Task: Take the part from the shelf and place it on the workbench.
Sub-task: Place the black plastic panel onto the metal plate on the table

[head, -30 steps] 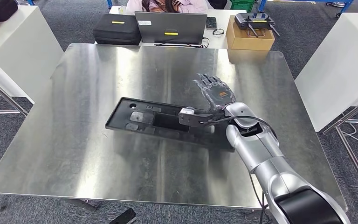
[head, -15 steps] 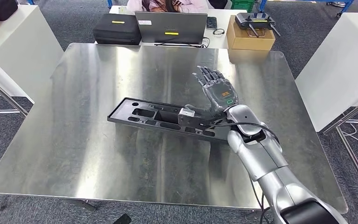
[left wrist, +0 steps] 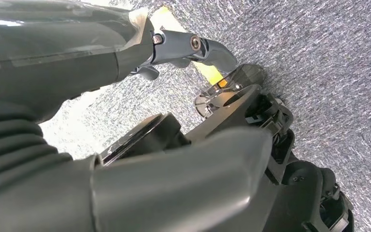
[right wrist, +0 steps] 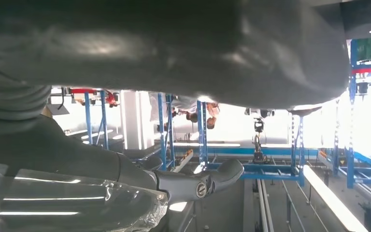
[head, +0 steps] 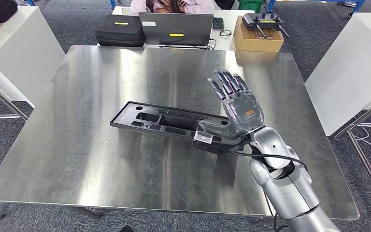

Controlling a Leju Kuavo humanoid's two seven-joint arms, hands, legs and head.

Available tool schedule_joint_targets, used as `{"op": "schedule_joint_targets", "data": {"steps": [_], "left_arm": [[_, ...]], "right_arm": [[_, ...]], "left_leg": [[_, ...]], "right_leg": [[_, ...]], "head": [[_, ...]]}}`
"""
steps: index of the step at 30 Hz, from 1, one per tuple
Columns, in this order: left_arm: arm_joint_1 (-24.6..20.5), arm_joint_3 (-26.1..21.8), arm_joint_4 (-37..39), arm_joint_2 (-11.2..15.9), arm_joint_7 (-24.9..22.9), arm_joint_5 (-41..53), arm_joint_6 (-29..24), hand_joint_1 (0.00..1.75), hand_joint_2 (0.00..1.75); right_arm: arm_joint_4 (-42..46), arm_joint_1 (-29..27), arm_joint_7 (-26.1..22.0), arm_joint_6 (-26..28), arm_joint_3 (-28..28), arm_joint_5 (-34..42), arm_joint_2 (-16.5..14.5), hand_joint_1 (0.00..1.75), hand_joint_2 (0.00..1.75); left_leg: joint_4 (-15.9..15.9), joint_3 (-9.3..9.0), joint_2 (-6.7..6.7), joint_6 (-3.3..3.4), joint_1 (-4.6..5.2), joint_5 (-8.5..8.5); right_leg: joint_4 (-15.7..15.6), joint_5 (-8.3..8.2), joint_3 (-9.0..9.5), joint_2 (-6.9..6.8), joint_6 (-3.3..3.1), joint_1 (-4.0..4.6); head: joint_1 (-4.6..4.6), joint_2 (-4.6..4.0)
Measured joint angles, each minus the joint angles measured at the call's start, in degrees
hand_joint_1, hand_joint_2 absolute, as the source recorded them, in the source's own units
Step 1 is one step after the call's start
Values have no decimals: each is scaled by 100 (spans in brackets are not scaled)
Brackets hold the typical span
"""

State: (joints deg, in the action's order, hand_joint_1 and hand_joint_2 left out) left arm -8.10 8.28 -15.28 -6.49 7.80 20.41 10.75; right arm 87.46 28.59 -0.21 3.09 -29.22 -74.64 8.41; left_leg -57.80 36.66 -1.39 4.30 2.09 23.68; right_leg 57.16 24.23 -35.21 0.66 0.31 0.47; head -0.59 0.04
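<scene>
Nearest to you, the right arm (head: 282,186) is reaching in from the lower right over the workbench (head: 77,159). The right hand (head: 236,113) is standing with its back towards you, its fingers (head: 224,83) spread and pointing away from the robot; its thumb is lying against the near end of the part (head: 166,123), but you cannot tell whether it is gripping that end. The part, a long black tray-like moulding with several recesses, is lying across the middle of the workbench, its far end pointing left. The left hand (left wrist: 125,159) is hanging over grey carpet, and it is open. Beyond the workbench, a black case (head: 121,30), a laptop (head: 176,28) and a cardboard box (head: 258,38) are sitting on a white table, where a person (head: 171,5) is seated.
</scene>
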Motion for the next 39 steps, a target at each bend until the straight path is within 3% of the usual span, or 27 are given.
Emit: {"op": "schedule_joint_targets", "data": {"steps": [2,6,9,11,12,13,15,16,19,21,22,24,26,27,29,31,32,34,36,37,39], "left_arm": [[6,-16,0,0,16,-53,-9,0,0],[53,-92,7,1,124,-181,-70,0,0],[71,-158,25,6,198,-273,-89,0,0],[80,-187,39,15,215,-323,-89,0,0],[86,-205,44,20,221,-348,-89,0,0],[90,-227,48,26,228,-376,-91,0,0],[93,-274,52,44,238,-438,-107,0,0],[93,-300,53,57,241,-475,-115,0,0],[95,-377,57,106,253,-545,-121,0,0],[96,-417,64,144,261,-570,-121,0,0],[96,-435,69,159,265,-592,-126,0,0],[99,-478,80,180,272,-650,-150,0,0],[117,-538,95,211,275,-705,-189,0,0],[133,-568,105,232,277,-736,-215,0,0],[167,-640,126,273,293,-807,-282,0,0],[180,-721,139,301,313,-882,-348,0,0],[183,-763,144,307,318,-914,-375,0,0],[203,-838,162,310,321,-962,-435,0,0],[226,-903,182,298,322,-1006,-509,0,0],[232,-936,188,290,322,-1030,-552,0,0],[242,-1005,205,273,321,-1088,-625,0,0]], "right_arm": [[163,-113,-60,203,23,-16,43,0,0],[909,-651,-160,820,140,-113,234,0,0],[1608,-1185,-208,1225,289,-239,445,0,0],[2000,-1529,-252,1393,377,-346,562,0,0],[2182,-1680,-270,1469,415,-404,613,0,0],[2359,-1814,-284,1552,451,-463,660,0,0],[2670,-2045,-289,1744,518,-563,756,0,0],[2813,-2177,-290,1864,554,-605,805,0,0],[3152,-2566,-295,2166,634,-695,939,0,0],[3286,-2735,-296,2258,655,-730,992,0,0],[3338,-2813,-296,2308,663,-746,1013,0,0],[3441,-2995,-297,2460,682,-796,1051,0,0],[3526,-3223,-296,2620,713,-844,1076,0,0],[3564,-3343,-296,2692,732,-868,1082,0,0],[3639,-3549,-301,2831,770,-908,1086,0,0],[3712,-3685,-326,2935,803,-925,1083,0,0],[3743,-3732,-348,2963,819,-927,1077,0,0],[3788,-3801,-379,2983,851,-932,1056,0,0],[3819,-3850,-407,2986,887,-930,1018,0,0],[3830,-3866,-428,2985,906,-925,995,0,0],[3839,-3885,-495,2956,934,-900,934,0,0]], "left_leg": [[-7,0,-1,12,9,8],[97,-100,3,116,-22,-16],[170,-180,20,146,-61,-41],[167,-175,26,140,-68,-36],[162,-172,28,131,-74,-32],[150,-170,29,113,-85,-24],[84,-161,25,45,-98,15],[42,-160,22,-5,-99,46],[-9,-163,24,-132,-108,90],[-97,-132,36,-198,-138,173],[-271,-70,47,-238,-157,319],[-915,169,74,-328,-204,767],[-1530,382,101,-388,-254,1072],[-1588,360,113,-404,-276,1076],[-1070,-13,123,-414,-314,827],[-305,-473,117,-398,-322,591],[-93,-587,110,-377,-308,540],[-7,-610,98,-314,-256,506],[43,-597,107,-203,-240,426],[73,-579,117,-139,-236,378],[97,-509,138,-45,-209,303]], "right_leg": [[-9,-1,6,-1,8,-6],[64,74,7,-7,66,-5],[983,534,-394,-11,35,-37],[1555,751,-654,-13,70,-90],[1551,737,-636,-18,121,-121],[1304,644,-484,-28,189,-159],[504,412,-12,-70,303,-223],[206,332,168,-81,309,-228],[35,267,296,-72,195,-190],[29,226,305,-67,122,-225],[23,206,304,-67,85,-248],[24,186,288,-77,43,-249],[27,182,264,-90,38,-238],[29,178,255,-94,42,-237],[32,167,250,-94,58,-244],[34,148,246,-90,93,-232],[32,133,241,-89,120,-224],[8,89,230,-88,191,-208],[37,112,190,-84,250,-207],[156,215,131,-82,245,-206],[754,618,-108,-78,177,-210]], "head": [[0,0],[0,0],[22,0],[26,0],[26,0],[27,0],[27,1],[28,1],[22,0],[12,0],[-2,0],[-34,0],[-38,0],[-39,0],[-40,0],[-38,0],[-35,0],[-27,0],[-23,0],[-13,0],[10,0]]}}
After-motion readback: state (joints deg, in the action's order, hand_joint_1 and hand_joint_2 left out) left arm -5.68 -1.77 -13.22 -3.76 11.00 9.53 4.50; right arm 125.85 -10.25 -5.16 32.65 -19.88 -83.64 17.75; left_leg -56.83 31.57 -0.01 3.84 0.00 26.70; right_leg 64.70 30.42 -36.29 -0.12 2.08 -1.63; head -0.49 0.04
